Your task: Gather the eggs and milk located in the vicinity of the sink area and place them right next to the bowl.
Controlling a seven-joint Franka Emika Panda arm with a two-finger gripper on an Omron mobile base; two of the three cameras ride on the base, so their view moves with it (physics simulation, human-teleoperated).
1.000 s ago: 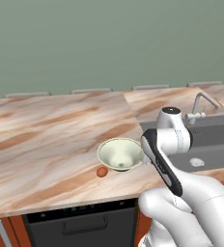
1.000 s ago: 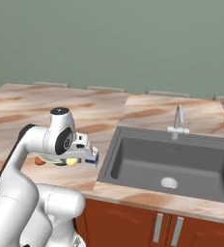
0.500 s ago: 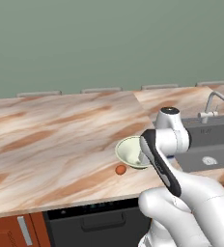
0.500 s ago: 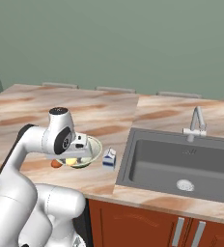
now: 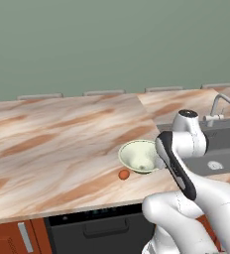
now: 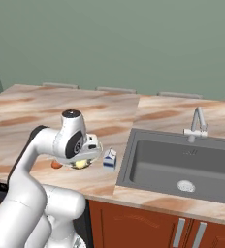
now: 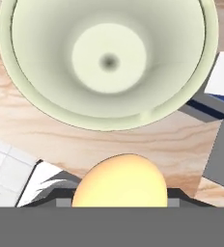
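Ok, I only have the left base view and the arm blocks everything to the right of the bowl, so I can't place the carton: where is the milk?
Observer: The milk stands upright on the counter, between the bowl and the sink, close to the bowl.
Operator: Is the gripper carrying anything?
Observer: Yes. In the hand view the gripper holds the pale yellow egg between its fingers.
Operator: Is it over the bowl or beside it?
Observer: Beside it. The egg is outside the bowl's rim, with a strip of counter showing between them.
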